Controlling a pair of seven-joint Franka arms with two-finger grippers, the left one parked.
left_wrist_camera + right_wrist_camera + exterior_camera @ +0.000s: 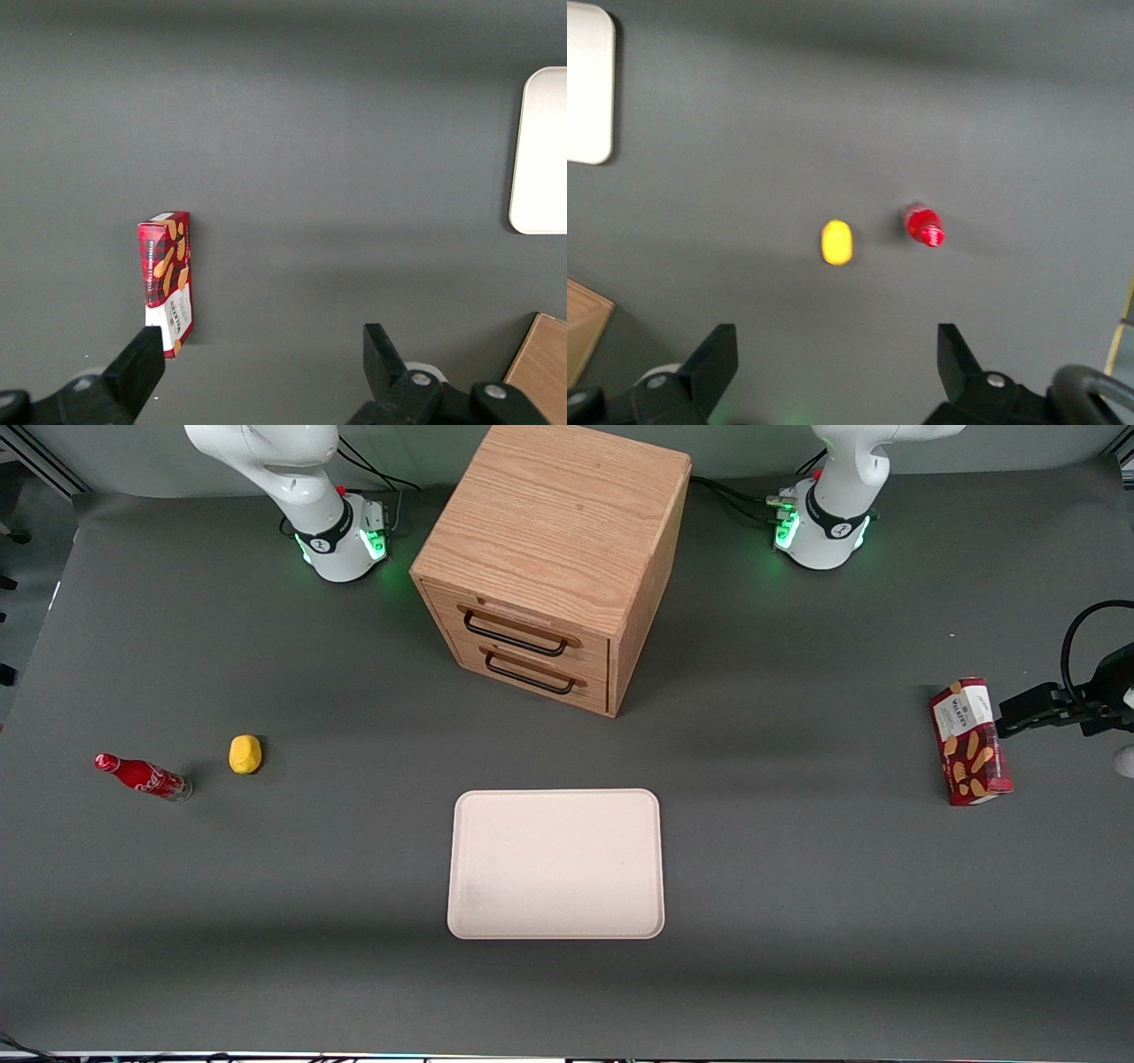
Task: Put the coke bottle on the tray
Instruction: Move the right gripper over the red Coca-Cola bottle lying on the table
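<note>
**Bottle upright near the working arm's end, tray bare at the middle**

A dark grey mat covered the table [797, 921]. In the front view the small slim red coke bottle with white script and a red cap [142, 776] stood on the mat toward the working arm's end of the table, well apart from the large flat cream-pink tray with rounded corners [555, 864]. A yellow lemon-like lump [245, 754] sat just beside the bottle, on the side toward the tray. A light oak cabinet with two black-handled drawers [554, 567] stood farther from the front camera than the tray, and a red snack box [971, 741] lay toward the parked arm's end.

Only the right wrist view showed the right arm's gripper [837, 372]: it hung high above the mat, its black fingers [713, 359] spread wide with nothing between them. That view looked down on the bottle's cap [923, 225], the lump [837, 242] and one corner of the tray [589, 84]; the front view showed no gripper of the working arm.
</note>
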